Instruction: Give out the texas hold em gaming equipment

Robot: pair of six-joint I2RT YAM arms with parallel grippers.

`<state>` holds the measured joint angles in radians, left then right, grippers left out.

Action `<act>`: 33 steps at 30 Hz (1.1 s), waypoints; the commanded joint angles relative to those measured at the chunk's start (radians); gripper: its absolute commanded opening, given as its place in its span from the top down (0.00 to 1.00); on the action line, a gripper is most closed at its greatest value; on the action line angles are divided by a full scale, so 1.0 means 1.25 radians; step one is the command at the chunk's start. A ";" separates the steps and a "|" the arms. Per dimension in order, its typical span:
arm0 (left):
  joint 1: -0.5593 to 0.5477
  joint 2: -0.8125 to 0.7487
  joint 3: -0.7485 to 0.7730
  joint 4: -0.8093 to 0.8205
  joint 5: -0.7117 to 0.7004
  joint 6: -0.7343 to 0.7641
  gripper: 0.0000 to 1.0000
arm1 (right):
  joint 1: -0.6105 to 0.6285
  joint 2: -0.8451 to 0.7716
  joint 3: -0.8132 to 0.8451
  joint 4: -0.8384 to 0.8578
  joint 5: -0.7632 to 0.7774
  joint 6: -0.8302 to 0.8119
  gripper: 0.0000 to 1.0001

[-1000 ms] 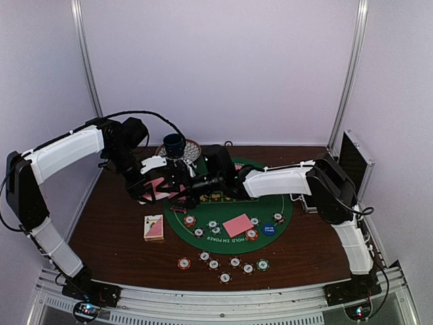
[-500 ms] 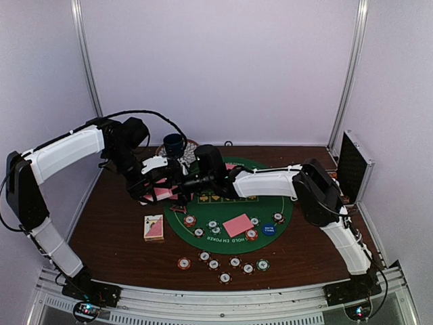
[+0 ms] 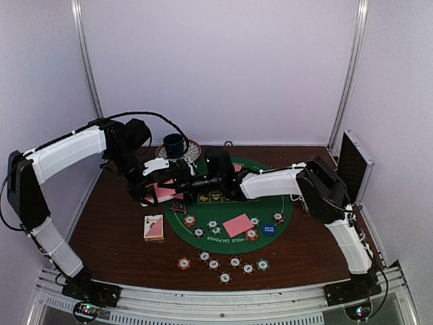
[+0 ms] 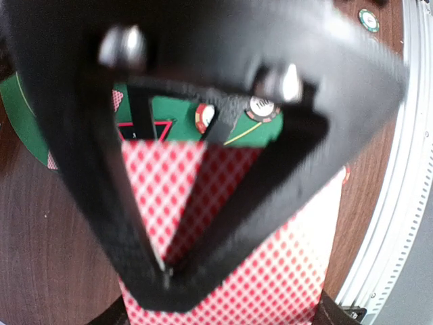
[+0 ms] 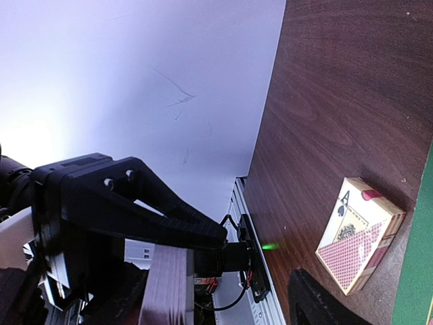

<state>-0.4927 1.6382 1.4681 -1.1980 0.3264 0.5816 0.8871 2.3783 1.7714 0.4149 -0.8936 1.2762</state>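
Observation:
My left gripper (image 4: 166, 273) is shut on a deck of pink-backed playing cards (image 4: 284, 267), held above the left edge of the green felt mat (image 3: 281, 215). In the top view the left gripper (image 3: 161, 187) meets my right gripper (image 3: 191, 183) head-on. In the right wrist view the deck's edge (image 5: 166, 284) stands between the right gripper's (image 5: 210, 308) spread fingers, with the right fingertip (image 5: 318, 305) well clear of it. Pink cards lie on the mat with striped chips (image 3: 190, 220) and a blue disc (image 3: 269, 229). A red-edged triangle marker (image 4: 139, 128) shows below the deck.
A card box (image 3: 154, 228) lies on the wood left of the mat. A row of chips (image 3: 225, 263) sits near the front edge. A blue cup (image 3: 174, 143) on a saucer stands at the back. A black case (image 3: 354, 164) leans at the right.
My right arm has shifted left and is still moving at the deck in the left gripper, and its jaws are closing. The left arm and deck have stayed put.

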 commanded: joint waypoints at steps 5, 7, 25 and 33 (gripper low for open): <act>0.005 -0.015 0.017 -0.002 0.012 0.015 1.00 | -0.030 -0.059 -0.070 -0.026 -0.012 -0.008 0.36; 0.005 -0.013 0.016 -0.001 0.010 0.015 1.00 | -0.029 -0.073 -0.077 -0.021 -0.015 -0.008 0.39; 0.004 -0.011 0.012 0.000 0.004 0.013 1.00 | -0.031 -0.177 -0.117 -0.036 -0.034 -0.024 0.56; 0.005 -0.012 0.012 0.000 -0.002 0.015 1.00 | -0.031 -0.187 -0.129 -0.034 -0.046 -0.014 0.76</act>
<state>-0.4919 1.6382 1.4681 -1.2053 0.3172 0.5858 0.8528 2.1880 1.6245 0.3630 -0.9314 1.2602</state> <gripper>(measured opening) 0.661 0.274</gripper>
